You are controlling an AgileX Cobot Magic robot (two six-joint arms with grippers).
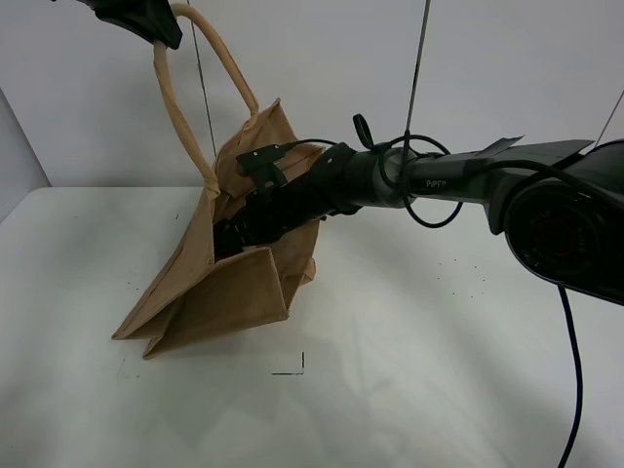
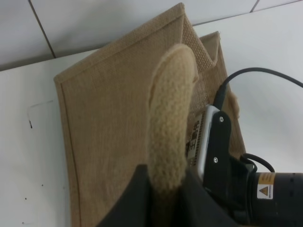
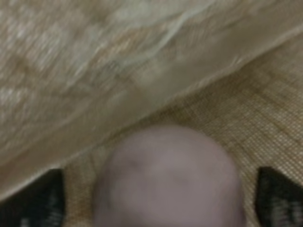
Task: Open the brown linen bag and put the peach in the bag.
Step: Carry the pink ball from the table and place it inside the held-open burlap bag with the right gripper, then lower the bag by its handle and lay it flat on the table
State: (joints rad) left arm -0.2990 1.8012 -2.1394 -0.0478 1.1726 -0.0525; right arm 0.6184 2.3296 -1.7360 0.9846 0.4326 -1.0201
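Observation:
The brown linen bag (image 1: 224, 302) stands tilted on the white table, its mouth open to the right. My left gripper (image 1: 146, 19) is shut on one beige handle (image 1: 175, 107) and holds it up high; the left wrist view shows the handle (image 2: 173, 109) pinched between the fingers (image 2: 137, 198) above the bag (image 2: 109, 123). My right gripper (image 1: 229, 239) reaches through the mouth into the bag. In the right wrist view the pinkish peach (image 3: 170, 179) lies against the bag's woven lining (image 3: 265, 109) between the fingertips (image 3: 33, 198), with a gap on each side.
The white table (image 1: 439, 370) extends around the bag, with a small black corner mark (image 1: 297, 366) in front of it. A black cable (image 1: 429, 210) loops around my right arm. A grey wall stands behind.

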